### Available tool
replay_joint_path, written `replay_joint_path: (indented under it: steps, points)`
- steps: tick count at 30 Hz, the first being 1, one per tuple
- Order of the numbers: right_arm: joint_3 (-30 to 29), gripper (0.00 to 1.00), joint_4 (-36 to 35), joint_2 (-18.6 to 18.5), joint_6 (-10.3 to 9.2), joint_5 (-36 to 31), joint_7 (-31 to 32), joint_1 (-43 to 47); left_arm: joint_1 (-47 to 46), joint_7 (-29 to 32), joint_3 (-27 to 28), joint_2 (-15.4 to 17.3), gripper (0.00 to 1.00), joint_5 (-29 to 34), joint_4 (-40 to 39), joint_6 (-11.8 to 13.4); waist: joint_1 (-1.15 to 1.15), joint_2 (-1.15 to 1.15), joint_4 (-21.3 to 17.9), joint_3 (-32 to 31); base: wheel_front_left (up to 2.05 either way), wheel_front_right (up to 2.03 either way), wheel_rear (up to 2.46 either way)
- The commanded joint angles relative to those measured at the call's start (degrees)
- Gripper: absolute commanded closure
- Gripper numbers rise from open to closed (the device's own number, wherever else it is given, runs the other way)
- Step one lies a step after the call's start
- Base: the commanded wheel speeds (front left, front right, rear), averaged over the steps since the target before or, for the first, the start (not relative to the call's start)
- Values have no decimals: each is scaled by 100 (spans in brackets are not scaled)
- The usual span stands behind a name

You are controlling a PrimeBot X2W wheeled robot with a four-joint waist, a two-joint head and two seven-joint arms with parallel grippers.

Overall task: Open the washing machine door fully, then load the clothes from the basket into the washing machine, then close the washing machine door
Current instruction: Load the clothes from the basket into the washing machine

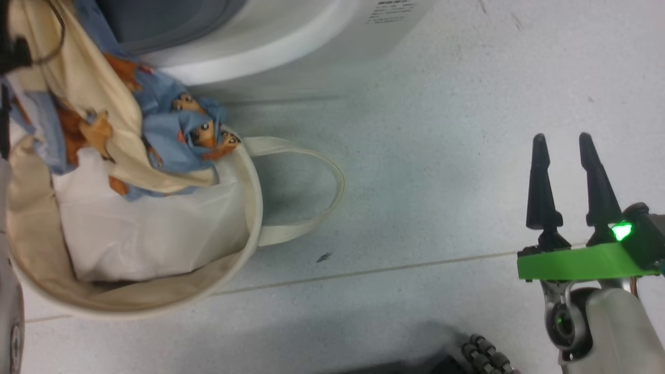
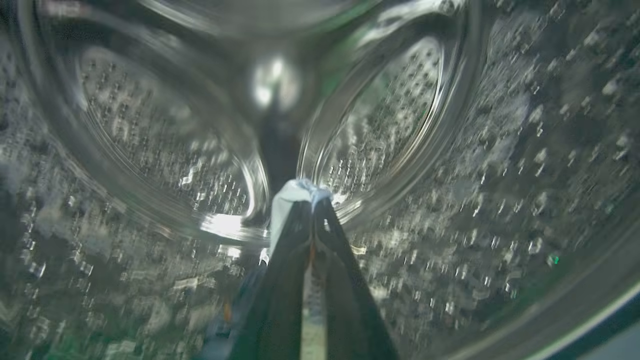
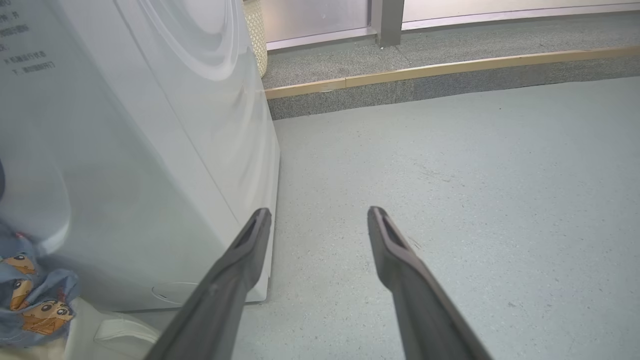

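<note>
The blue garment with orange-brown cartoon animals and cream lining (image 1: 176, 135) hangs stretched from the upper left down over the rim of the cream basket (image 1: 252, 208). In the left wrist view my left gripper (image 2: 312, 200) is inside the perforated steel drum (image 2: 450, 175), shut on a bunched fold of the garment (image 2: 290, 192). The white washing machine (image 1: 291, 41) stands just behind the basket. My right gripper (image 1: 563, 143) hovers open over bare floor to the right, holding nothing. The garment (image 3: 35, 305) also peeks in beside the washer's side (image 3: 150, 175). The door opening is partly in view.
A plain white cushion-like lump (image 1: 150, 234) lies in the basket under the garment. One strap handle (image 1: 322, 176) loops out onto the grey floor. A raised ledge with a wooden strip (image 3: 450, 65) runs behind the washer. A dark part of my base (image 1: 467, 358) sits at the bottom edge.
</note>
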Motion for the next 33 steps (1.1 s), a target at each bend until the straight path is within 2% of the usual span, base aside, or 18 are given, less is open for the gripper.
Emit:
replay_joint_path:
  steps: [1,3,5,9,14,15,16,17,18,19,23,26,29,33]
  points:
    - [71,0,-203,16,3,-53,-81,64,-75,-27,340,266,100,157,-595,80,-1,0,-56,87,0,0,0]
    - [74,0,-204,43,3,-63,-96,60,57,-27,588,210,100,316,-879,103,-1,0,-84,122,0,0,0]
    - [85,0,-188,66,3,-69,-110,64,165,-27,648,160,100,475,-744,85,-1,0,-111,131,0,0,0]
    - [117,0,-164,97,3,-82,-130,65,129,-27,581,116,100,708,-97,47,-1,0,-148,147,0,0,0]
    - [163,0,-93,121,3,-78,-148,48,-101,-27,186,18,100,1055,1119,53,-1,0,-145,124,0,0,0]
    - [163,0,-93,121,3,-78,-148,48,-101,-27,186,18,100,1055,1119,53,-1,0,-145,124,0,0,0]
    - [200,0,-65,130,3,-67,-156,20,-227,-25,112,-11,96,1097,1446,48,-1,0,-158,105,0,0,0]
    - [213,0,-49,133,3,-62,-161,11,-279,30,87,-25,31,1103,1633,48,-1,0,-165,92,0,0,0]
    - [213,0,-49,133,3,-62,-161,11,-279,30,87,-25,31,1103,1633,48,-1,0,-165,92,0,0,0]
    - [222,0,-34,135,3,-59,-164,4,-336,135,107,-46,0,1068,1819,73,-1,0,-170,81,0,0,0]
    - [207,0,29,139,3,-43,-178,-16,-396,966,98,-112,0,1013,2211,248,-1,0,-167,21,0,0,0]
    - [221,0,68,137,3,-18,-188,-62,-321,1314,85,-119,0,986,2276,339,-1,0,-163,-74,0,0,0]
    - [178,0,103,123,3,19,-197,-96,-188,1195,120,-148,0,910,2293,360,-1,0,-122,-210,0,0,0]
    - [226,0,215,61,3,68,-204,-150,63,558,157,-192,0,817,2299,301,-1,0,-40,-445,0,0,0]
